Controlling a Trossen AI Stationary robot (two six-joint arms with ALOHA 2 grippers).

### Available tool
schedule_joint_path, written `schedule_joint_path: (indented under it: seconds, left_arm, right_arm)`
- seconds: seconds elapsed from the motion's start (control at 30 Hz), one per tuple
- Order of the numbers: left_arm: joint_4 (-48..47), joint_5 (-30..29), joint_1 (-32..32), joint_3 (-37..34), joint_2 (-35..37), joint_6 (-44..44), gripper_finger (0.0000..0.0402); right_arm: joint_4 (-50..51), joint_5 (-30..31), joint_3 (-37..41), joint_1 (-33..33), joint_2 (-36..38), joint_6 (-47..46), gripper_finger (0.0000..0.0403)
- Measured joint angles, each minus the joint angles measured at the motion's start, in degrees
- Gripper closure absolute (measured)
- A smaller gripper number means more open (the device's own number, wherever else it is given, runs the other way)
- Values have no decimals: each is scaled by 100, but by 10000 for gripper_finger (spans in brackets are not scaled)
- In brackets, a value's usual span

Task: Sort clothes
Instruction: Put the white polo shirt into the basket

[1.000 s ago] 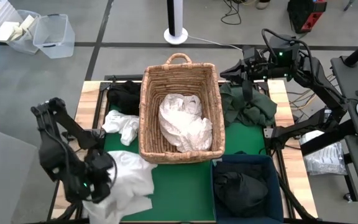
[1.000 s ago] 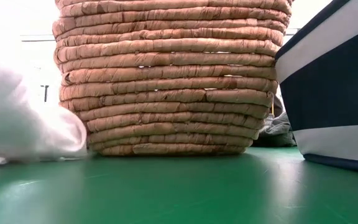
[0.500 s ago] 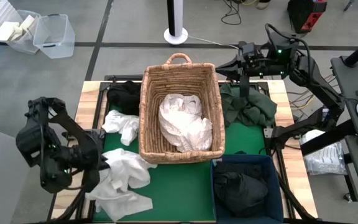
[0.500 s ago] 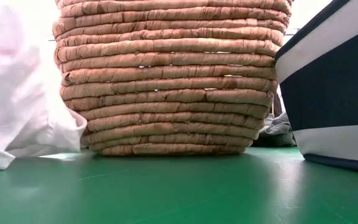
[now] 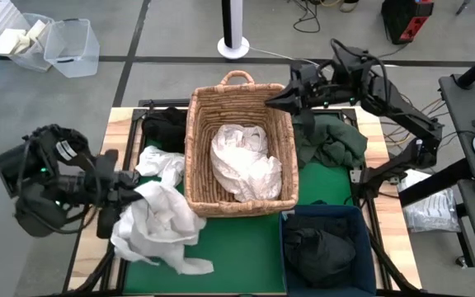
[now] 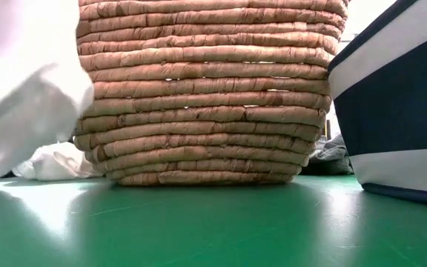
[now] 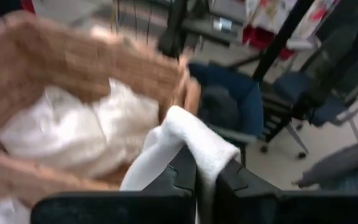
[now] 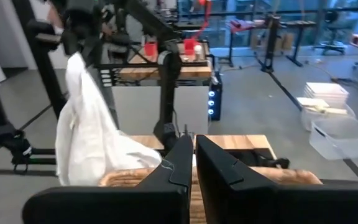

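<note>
My left gripper (image 5: 132,190), at the table's near left, is shut on a white garment (image 5: 159,224) that hangs beside the tan wicker basket (image 5: 239,99); the low view shows it raised (image 6: 21,96). More white clothes (image 5: 246,165) lie in the basket. My right gripper (image 5: 269,103) is shut on nothing, level over the basket's far right corner. A second white garment (image 5: 162,165) and a black one (image 5: 165,128) lie left of the basket, and a dark green one (image 5: 330,142) lies to its right. My left gripper pinches a bunched fold of the white garment (image 7: 205,155) between its two fingers (image 7: 182,177). The fingers slant slightly downward from the table's left. The cloth hangs slack below them. Whether its lowest end (image 5: 190,266) touches the mat, I cannot tell.
A dark blue bin (image 5: 291,223) with a dark garment (image 5: 316,252) inside stands at the near right, against the basket's near end. The green mat (image 5: 246,247) between the hanging garment and the bin is bare. Clear plastic boxes (image 5: 71,48) stand on the floor beyond the table.
My left gripper has risen and tipped from pointing down toward level, lifting the white garment off the mat; the cloth has drawn up from a spread heap into a hanging bunch. My right gripper has moved toward the table's left, over the basket's far right corner.
</note>
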State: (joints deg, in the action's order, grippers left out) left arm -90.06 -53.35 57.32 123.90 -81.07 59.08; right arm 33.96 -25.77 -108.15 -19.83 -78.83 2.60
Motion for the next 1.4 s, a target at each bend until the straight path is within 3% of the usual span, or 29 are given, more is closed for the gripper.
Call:
schedule_joint_path:
  seconds: [0.23, 0.43, 0.83, 1.03, 1.4]
  left_arm:
    - [41, -1088, 0, 1121, -399, -1216, 401]
    - [655, -2080, -11, 949, -264, -2144, 401]
    - [708, -3593, -15, 961, -277, -2438, 401]
    - [714, -3671, -173, 961, -282, -2436, 401]
    - [724, -3670, -1107, 957, -458, -2451, 401]
  right_arm:
    - [-46, 4, -476, 338, -364, 36, 319]
    - [-187, 1, -991, 713, -902, -41, 226]
    - [-355, 1, -2697, 1284, -2546, -216, 79]
    - [-1408, -19, -2640, 1404, -3011, -682, 46]
    - [-2583, -294, -2685, 1548, -3705, -1522, 44]
